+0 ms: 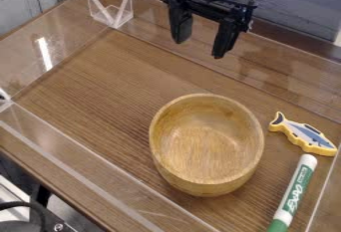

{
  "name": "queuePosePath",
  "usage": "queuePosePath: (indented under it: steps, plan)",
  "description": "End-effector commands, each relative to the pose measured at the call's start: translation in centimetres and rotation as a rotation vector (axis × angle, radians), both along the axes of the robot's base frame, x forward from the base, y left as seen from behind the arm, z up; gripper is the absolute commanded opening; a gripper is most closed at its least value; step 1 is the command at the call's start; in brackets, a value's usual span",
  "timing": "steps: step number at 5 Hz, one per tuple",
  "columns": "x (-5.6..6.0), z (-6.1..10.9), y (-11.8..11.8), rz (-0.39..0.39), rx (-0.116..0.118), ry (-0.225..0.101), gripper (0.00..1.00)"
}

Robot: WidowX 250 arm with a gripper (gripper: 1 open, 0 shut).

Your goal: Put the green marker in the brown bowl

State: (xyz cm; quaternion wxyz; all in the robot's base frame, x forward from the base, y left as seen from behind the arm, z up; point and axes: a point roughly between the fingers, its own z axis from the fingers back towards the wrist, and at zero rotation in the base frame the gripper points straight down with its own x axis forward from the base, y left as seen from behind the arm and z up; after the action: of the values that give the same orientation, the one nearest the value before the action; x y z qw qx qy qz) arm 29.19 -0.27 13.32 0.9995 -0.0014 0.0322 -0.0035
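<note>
The brown bowl (206,143) is a round, thick-walled wooden bowl standing upright on the wooden table (94,107), right of centre, and its inside holds nothing. To its right lies the green marker (294,196), a slim white barrel with green ends, running from near the toy down toward the front edge. My gripper (200,35) hangs above the table at the back, well behind the bowl, pointing down. Its two black fingers (178,27) stand apart with nothing between them.
A blue-and-yellow fish-shaped toy (302,134) lies just behind the marker at the right edge. Low clear acrylic walls (110,9) border the table at the back left and along the left front edge.
</note>
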Motion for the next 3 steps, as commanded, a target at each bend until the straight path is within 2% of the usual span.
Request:
queuePosePath:
  steps: [1,2,3]
  plan:
    - [-0.4,-0.5,-0.6,-0.007,-0.002,0.013,1.0]
    - [-1.8,-0.9,-3.2,-0.048,-0.012,0.005,1.0]
    - [-3.4,-0.5,-6.3,-0.102,-0.015,-0.019,1.0]
